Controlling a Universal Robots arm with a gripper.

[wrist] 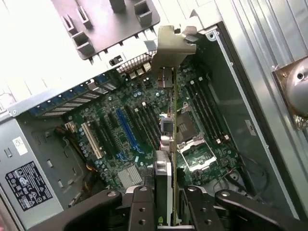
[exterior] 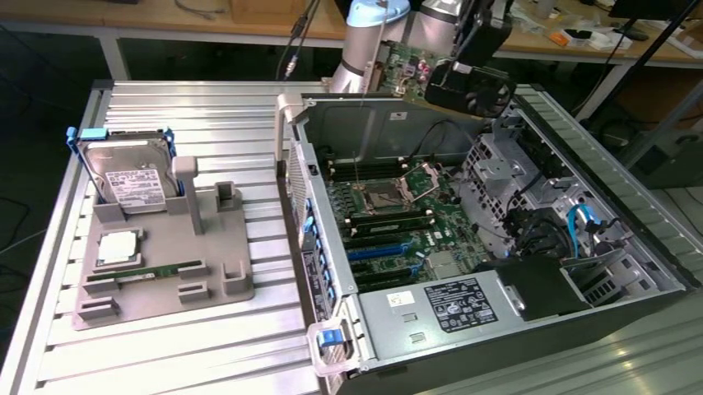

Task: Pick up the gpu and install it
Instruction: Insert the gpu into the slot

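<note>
1. Ribbed metal table (exterior: 165, 354), carrying an open computer case (exterior: 374, 132) on the half toward the exterior view's right. Case lying on its side with the motherboard (exterior: 407, 218) facing up.
2. On the half toward the exterior view's left, a gray holder (exterior: 165, 292). Hard drive (exterior: 132, 177) standing at its far end, memory stick (exterior: 148, 270) lying closer to the table's near edge.
3. Above the case's far end, by the table's far edge: the gpu (exterior: 467, 82), lifted clear of the motherboard and touching nothing below.
4. Claw (wrist: 166, 214) clenched on the gpu, with a finger (wrist: 142, 207) pressed against each flat face at one short end.
5. Long axis of the gpu running straight out from the claw toward its metal bracket (wrist: 171, 45). Standing on edge over the motherboard.
6. Blue slot (exterior: 384, 247) lower than the gpu and toward the table's near edge, judged well apart from it.
</note>
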